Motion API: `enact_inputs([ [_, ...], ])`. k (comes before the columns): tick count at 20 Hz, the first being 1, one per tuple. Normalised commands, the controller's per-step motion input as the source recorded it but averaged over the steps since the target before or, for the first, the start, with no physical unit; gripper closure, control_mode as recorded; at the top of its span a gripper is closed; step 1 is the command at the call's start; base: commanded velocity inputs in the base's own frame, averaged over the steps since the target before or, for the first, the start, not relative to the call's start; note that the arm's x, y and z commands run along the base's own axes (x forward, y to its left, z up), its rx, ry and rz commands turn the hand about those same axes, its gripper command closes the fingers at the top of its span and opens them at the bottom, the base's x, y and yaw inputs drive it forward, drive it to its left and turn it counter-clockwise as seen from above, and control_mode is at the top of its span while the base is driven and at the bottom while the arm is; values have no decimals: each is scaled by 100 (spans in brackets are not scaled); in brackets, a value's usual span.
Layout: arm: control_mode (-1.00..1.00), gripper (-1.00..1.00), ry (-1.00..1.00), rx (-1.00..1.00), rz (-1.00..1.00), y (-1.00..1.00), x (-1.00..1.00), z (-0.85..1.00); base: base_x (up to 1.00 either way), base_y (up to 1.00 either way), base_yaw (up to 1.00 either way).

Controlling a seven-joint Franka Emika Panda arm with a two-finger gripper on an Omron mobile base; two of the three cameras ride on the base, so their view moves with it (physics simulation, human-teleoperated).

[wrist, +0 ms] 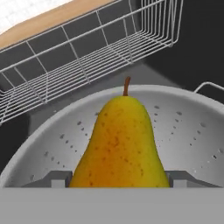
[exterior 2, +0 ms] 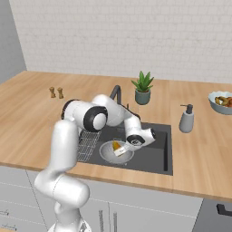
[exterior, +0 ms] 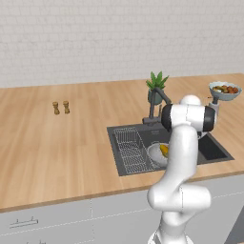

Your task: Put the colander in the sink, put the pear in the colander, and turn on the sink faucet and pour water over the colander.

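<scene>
- Far left on the wooden table (exterior: 57, 143), two small brown shakers (exterior: 61, 107) stand side by side, well apart from everything else.
- The sink (exterior: 209, 150) is a dark recessed basin set into the table, right of centre in the left base view.
- A wire rack (exterior: 129, 148) lies in the left part of the basin; in the hand view it runs across the top, tilted by the camera's roll.
- The colander (exterior 2: 108, 155) sits on the basin floor just right of the rack, upright, its perforated wall plain in the hand view.
- The pear (wrist: 119, 144) is inside the colander, yellow with an orange blush, its brown stem pointing away from the hand.
- The robot's jaws (wrist: 118, 178) stand wide, one grey finger tip on each side of the pear's broad end; whether they touch the fruit I cannot tell.
- From the right base view the hand is low over the colander's right rim.
- The sink faucet (exterior 2: 116, 94) rises behind the basin, partly hidden by the arm.
- A green potted plant (exterior 2: 142, 88) stands just right of the faucet.
- Further right, a grey soap dispenser (exterior 2: 186, 118) stands on the table beside the basin's right edge.
- At the far right, a pale bowl of fruit (exterior 2: 221, 102) rests on the table.
</scene>
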Motion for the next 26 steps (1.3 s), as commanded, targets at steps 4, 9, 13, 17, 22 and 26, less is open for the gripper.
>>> enact_inputs([
  [4,-100,100,0,0,0,2,8,-38,0,0,0],
  [9,-100,-100,-1,0,0,8,0,-28,0,0,0],
  [13,-100,-100,-3,0,0,4,-9,-6,0,0,0],
  [17,-100,-100,-10,0,0,0,-29,1,0,0,0],
  [22,-100,-100,-21,0,0,0,-38,20,0,0,0],
  [26,-100,-100,-14,0,0,0,-15,34,0,0,0],
])
